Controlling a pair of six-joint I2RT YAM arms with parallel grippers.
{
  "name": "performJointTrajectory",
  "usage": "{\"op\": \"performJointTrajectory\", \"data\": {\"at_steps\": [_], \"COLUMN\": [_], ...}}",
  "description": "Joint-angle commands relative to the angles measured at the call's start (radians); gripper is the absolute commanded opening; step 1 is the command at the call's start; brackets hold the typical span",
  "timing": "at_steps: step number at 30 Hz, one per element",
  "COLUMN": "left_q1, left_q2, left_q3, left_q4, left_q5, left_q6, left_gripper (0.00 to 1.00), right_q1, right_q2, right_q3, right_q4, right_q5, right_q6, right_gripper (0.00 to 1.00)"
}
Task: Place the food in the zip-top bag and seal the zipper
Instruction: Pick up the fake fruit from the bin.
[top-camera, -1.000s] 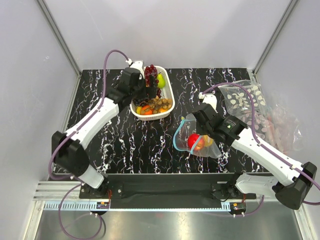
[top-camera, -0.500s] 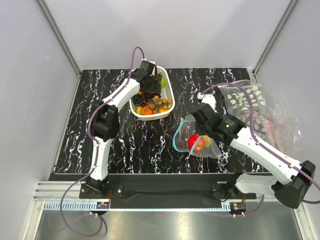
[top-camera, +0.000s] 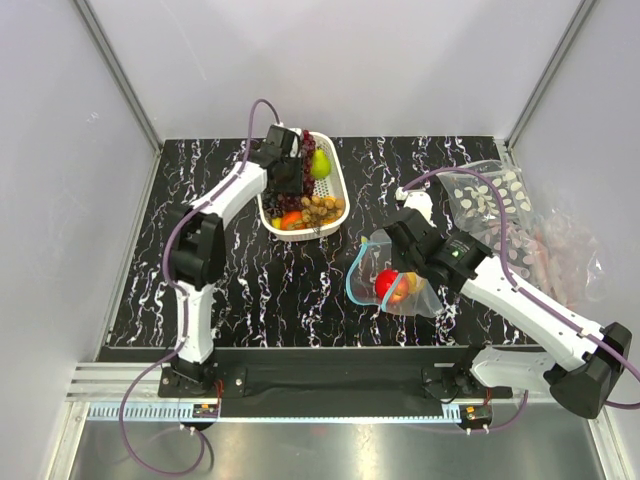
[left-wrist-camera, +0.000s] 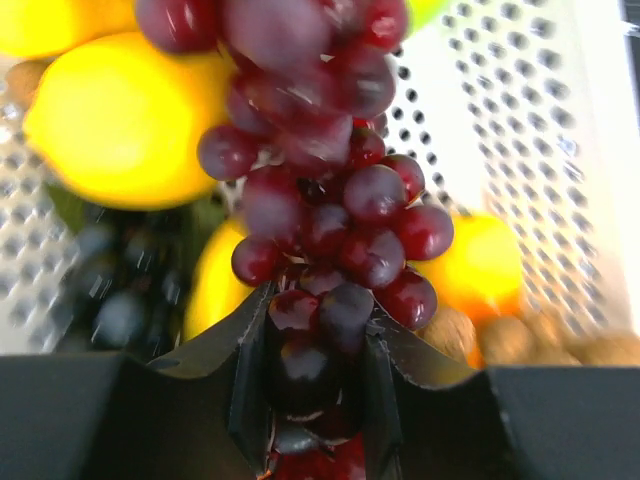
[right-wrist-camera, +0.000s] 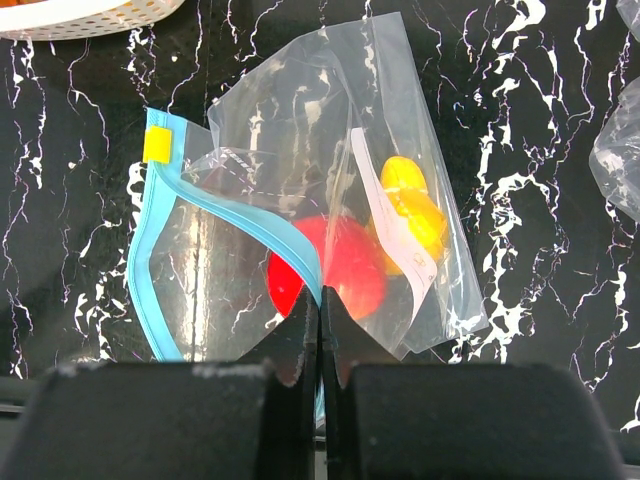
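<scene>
Two arms show from above: the left gripper (top-camera: 291, 172) sits over the white slotted basket (top-camera: 337, 190), and the right gripper (top-camera: 384, 262) is at the mouth of the zip-top bag (top-camera: 418, 298) on the black marbled table (top-camera: 250, 280).

Left wrist: glossy round purple grapes (left-wrist-camera: 340, 220) are pinched between its jaws, with a lemon (left-wrist-camera: 120, 120) blurred behind them.

Right wrist: the jaws are clamped on the teal zipper (right-wrist-camera: 240, 215). A red apple (right-wrist-camera: 350, 265) and a yellow fruit (right-wrist-camera: 410, 205) lie inside the thin clear film, whose near edge is hidden.

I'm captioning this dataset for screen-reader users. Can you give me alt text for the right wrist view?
The right gripper, shut, pinches the teal zipper of a clear zip-top bag over a black marbled table. Inside the bag sit a red apple and a yellow fruit.
</scene>
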Motion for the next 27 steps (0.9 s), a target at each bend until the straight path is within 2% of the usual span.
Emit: {"op": "performJointTrajectory", "data": {"at_steps": [1,10,15,21,27], "left_q1": [0.009,0.009,0.007,0.009,0.006], "left_q2": [-0.220,-0.456,-0.475,-0.423,-0.496], "left_q3": [-0.048,-0.120,-0.073,0.041,-0.051], "left_q4": [0.090,0.051,0.027,-0.038,-0.018], "left_q5": [0.068,0.129,0.137,0.151,0.288], "left_q6": [0.008,-0.003,0.008,0.003,-0.055], "left_gripper": [0.25,0.28,0.29,0.29,0.31], "right_q1": [0.008,0.008,0.007,0.007,0.007], "right_q2": [-0.025,-0.029,-0.032,-0.042,-0.039], "right_q3": [0.011,0.022,0.027,0.017,0.014], "right_q4": [0.017,0.017,0.014,0.012,0.012], "right_q5": [-0.010,-0.002,-0.004,-0.004,0.016], "right_q6": [0.006,-0.003,-0.004,-0.004,-0.009], "right_gripper": [0.01,0.01,0.01,0.01,0.01]}}
